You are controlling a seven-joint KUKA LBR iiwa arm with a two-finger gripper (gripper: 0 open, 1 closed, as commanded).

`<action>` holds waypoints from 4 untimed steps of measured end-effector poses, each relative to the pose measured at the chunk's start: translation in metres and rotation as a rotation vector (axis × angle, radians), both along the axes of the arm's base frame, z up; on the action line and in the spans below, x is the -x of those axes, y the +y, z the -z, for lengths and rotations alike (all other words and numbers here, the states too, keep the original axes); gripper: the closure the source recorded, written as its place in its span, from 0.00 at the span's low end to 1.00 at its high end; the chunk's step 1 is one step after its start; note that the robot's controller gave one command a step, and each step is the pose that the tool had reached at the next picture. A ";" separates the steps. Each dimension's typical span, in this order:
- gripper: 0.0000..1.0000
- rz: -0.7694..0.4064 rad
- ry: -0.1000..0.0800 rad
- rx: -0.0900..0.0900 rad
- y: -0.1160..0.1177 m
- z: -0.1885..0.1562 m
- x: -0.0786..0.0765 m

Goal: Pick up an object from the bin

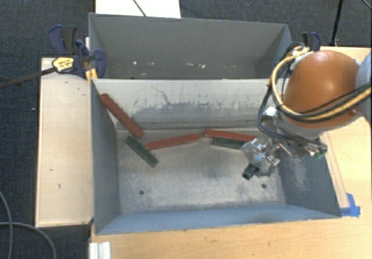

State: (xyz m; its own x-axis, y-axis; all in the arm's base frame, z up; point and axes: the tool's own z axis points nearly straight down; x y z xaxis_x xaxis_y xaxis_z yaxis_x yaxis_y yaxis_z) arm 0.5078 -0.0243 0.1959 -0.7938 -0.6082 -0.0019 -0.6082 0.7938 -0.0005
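Nearest loose bars to you: a red-brown flat bar [229, 134] at the back right of the bin floor, with a dark green flat bar [228, 143] lying right against its front edge. Both lie flat, right ends just beside the gripper [253, 169], up and to its left.

The gripper is low over bare floor at the right of the bin [186, 191], near that pair but not over it. A dark green bar, seen end-on, is in its grasp. Fingers open or closed, you cannot tell from their look; the tip is a dark tangle of metal.

Progress: a bar is already grasped. Arm is down in the bin, a dark green bar gripped at the tip. Left to do, as I judge it: lift the gripped bar clear.

Other things, going outward:
- a second red-brown bar [172, 142] flat at mid-floor, end near the first one's left end
- another dark green bar [141, 151] angled at the left, well apart from the gripper
- a third red-brown bar [120, 116] tilted against the left wall

All are slim straight sticks with squared edges and matte faces, maybe wood or plastic — can't say which. The bin is dull grey sheet metal, floor scuffed and speckled, back wall scratched pale. The wrist carries a glossy orange dome cover [322, 86] wrapped by black and yellow cables [278, 86].
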 end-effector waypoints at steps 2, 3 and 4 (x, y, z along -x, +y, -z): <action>1.00 -0.004 0.000 0.000 0.000 -0.001 0.000; 1.00 -0.097 -0.001 0.001 -0.003 0.010 0.014; 1.00 -0.466 -0.002 0.000 -0.019 -0.105 -0.045</action>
